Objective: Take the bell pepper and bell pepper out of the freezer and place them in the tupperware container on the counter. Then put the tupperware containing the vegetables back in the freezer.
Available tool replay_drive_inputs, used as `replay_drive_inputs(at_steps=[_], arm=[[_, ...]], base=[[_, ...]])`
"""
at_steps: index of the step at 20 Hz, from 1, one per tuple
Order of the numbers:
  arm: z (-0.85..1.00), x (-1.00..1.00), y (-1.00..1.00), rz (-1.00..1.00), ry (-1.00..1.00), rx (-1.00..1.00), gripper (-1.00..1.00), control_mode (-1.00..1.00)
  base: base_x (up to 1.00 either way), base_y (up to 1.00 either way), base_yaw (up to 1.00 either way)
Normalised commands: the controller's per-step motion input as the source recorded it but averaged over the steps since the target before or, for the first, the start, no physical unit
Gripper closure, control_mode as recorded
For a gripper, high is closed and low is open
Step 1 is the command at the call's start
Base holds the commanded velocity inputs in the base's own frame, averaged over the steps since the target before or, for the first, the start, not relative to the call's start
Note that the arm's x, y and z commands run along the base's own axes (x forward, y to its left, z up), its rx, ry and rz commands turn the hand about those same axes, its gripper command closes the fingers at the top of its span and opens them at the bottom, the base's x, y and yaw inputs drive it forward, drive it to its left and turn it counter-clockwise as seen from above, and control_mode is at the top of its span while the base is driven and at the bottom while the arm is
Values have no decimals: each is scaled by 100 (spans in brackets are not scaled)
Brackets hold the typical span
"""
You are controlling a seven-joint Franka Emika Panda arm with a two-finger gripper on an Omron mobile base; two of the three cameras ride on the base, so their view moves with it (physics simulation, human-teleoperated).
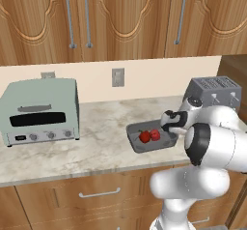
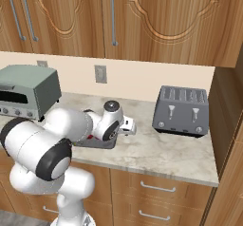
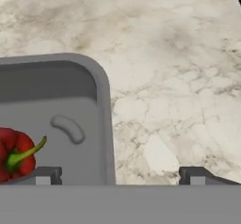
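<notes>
Two red bell peppers (image 1: 144,136) (image 1: 155,135) lie side by side in the dark grey tupperware container (image 1: 137,147), which rests on the beige marbled counter (image 1: 96,147). My gripper (image 1: 170,133) hangs low over the container's right end. In the hand view one pepper (image 3: 16,155) lies at the lower left inside the tub. The container's rim (image 3: 104,105) runs between the wide-apart fingertips (image 3: 44,176) of my open gripper (image 3: 121,177), which holds nothing. The arm covers most of the container (image 2: 102,143) in the right base view. The freezer is out of view.
A pale green toaster oven (image 1: 41,110) stands at the counter's left. A grey toaster (image 1: 214,91) (image 2: 181,110) sits to the right of the container. Wooden wall cabinets (image 1: 120,16) hang above and drawers (image 1: 99,194) sit below the counter edge.
</notes>
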Motion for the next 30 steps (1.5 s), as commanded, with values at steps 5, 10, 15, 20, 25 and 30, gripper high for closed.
replay_drive_inputs(at_steps=[5,10,15,20,25,30], arm=[[-34,26,0,0,8,1,-100,-100],[-26,12,0,0,6,2,-100,-100],[-25,1,3,0,6,0,100,-100],[-20,-14,6,0,1,2,100,-100],[-1,-35,26,0,0,4,100,-100],[35,-39,14,-8,0,7,100,-100]], base=[[0,0,0],[0,0,0],[0,0,0],[0,0,0],[0,0,0],[0,0,0]])
